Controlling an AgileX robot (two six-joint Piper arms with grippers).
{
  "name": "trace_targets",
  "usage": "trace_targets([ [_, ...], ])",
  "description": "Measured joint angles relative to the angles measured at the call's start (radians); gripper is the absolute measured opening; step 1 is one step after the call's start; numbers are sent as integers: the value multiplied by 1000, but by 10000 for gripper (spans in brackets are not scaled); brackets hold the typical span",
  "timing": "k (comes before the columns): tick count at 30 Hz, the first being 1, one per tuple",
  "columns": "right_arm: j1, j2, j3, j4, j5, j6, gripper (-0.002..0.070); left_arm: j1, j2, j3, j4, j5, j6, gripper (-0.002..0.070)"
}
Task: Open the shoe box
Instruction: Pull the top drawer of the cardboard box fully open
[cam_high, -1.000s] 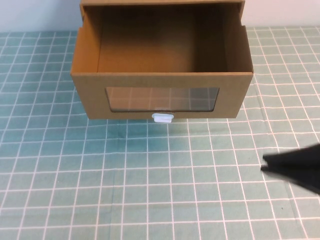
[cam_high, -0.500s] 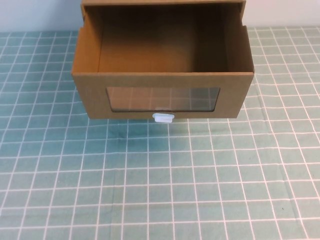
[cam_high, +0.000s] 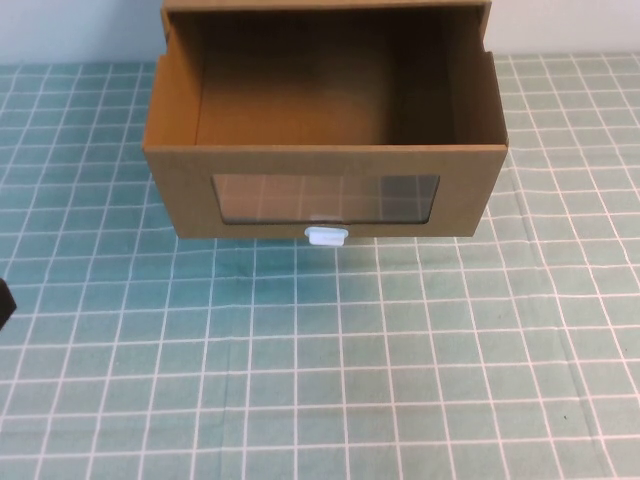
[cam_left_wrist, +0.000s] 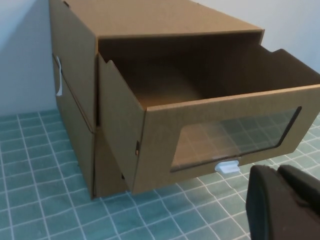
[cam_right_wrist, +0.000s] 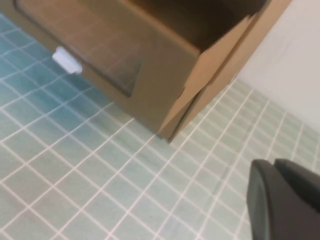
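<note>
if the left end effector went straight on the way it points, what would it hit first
Probably the drawer front, near its white tab, though depth is unclear. The left end effector sits front-left of the shoe box; the right end effector, shut, is off its right corner.

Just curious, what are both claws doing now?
Left gripper, in front of the shoe box: cannot tell.
Right gripper, by its right side: shut, holding nothing.

Teal checked tablecloth (cam_high: 330, 380) under shoe box (cam_high: 325, 110)
</note>
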Motion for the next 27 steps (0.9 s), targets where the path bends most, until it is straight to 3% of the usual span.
trace_targets([
  [8, 0, 0, 163, -198, -133, 158, -13, 0, 0, 6, 0, 0, 0, -5],
  [27, 0, 0, 173, -217, -143, 164, -13, 0, -39, 16, 22, -29, 0, -5],
])
